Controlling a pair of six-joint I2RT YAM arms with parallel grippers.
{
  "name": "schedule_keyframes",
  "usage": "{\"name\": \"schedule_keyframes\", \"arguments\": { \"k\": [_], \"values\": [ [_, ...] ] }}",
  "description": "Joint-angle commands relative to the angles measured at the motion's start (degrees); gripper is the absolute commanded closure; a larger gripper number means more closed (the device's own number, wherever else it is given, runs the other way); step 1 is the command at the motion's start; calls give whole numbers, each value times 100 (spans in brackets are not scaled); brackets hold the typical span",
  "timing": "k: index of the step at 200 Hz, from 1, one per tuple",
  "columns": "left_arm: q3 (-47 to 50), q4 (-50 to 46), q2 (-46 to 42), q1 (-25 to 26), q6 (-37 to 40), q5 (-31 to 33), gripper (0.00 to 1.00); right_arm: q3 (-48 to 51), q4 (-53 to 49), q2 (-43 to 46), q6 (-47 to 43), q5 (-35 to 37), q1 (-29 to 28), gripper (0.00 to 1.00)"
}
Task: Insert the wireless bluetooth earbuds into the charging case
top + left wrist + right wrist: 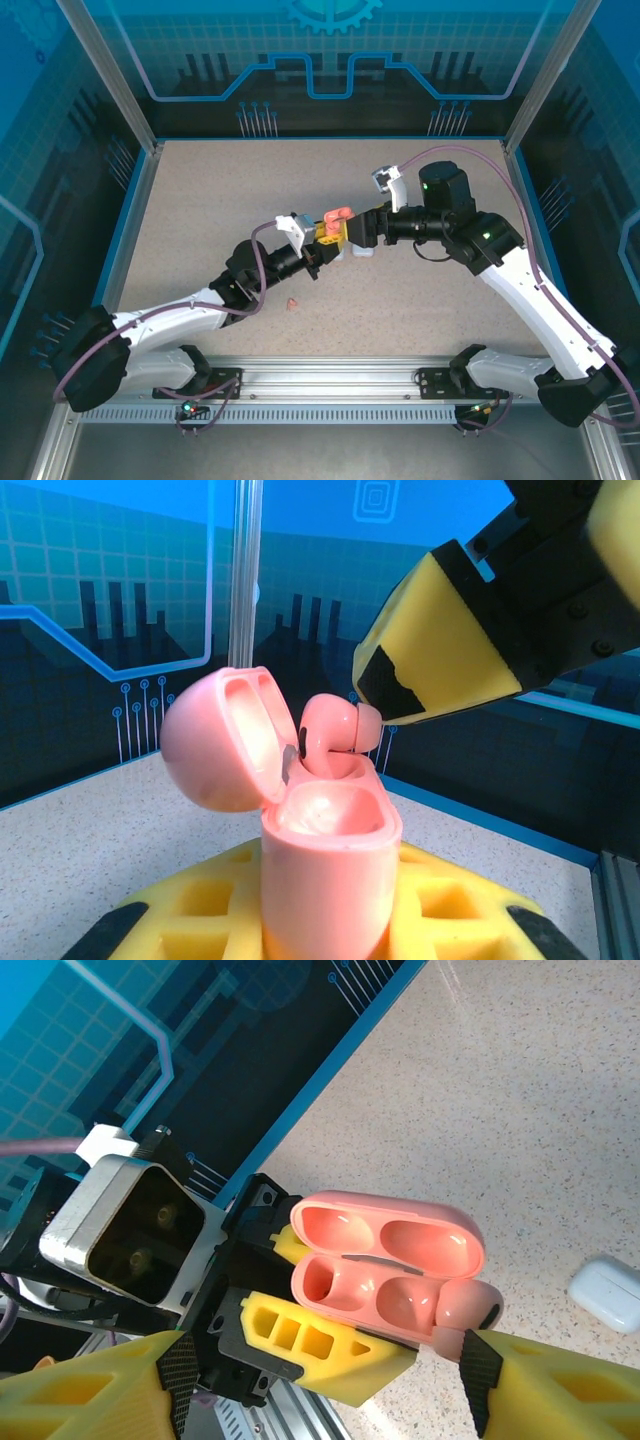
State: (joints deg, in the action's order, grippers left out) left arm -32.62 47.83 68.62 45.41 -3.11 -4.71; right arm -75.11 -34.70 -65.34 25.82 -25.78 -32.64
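My left gripper (325,238) (325,915) is shut on a salmon-pink charging case (325,870) (385,1260) (337,216), held upright with its lid swung open. A salmon earbud (335,735) (468,1310) sits at the far end of the case, its head above the rim by the outer socket. I cannot tell how deep its stem goes. My right gripper (354,232) (325,1370) hovers over the case with its jaws wide apart. One yellow fingertip (440,655) (485,1365) touches the earbud and the other stands clear. The nearer socket is empty. A second salmon earbud (291,302) lies on the table.
A white closed case (607,1293) (362,253) lies on the speckled table just beyond the grippers. Blue walls and metal posts ring the table, and a rail runs along its near edge.
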Motion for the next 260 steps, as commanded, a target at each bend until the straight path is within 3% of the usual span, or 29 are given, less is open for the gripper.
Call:
{"name": "schedule_keyframes", "arguments": {
  "k": [1, 213, 260],
  "values": [
    [-60, 136, 22, 43, -140, 67, 100, -161, 10, 83, -12, -134, -73, 27],
    [-26, 176, -4, 39, -93, 58, 100, -348, 569, -290, -58, -393, -310, 24],
    [0, 243, -24, 39, -70, 84, 100, -471, 231, 133, -353, 167, -301, 21]
  ]
}}
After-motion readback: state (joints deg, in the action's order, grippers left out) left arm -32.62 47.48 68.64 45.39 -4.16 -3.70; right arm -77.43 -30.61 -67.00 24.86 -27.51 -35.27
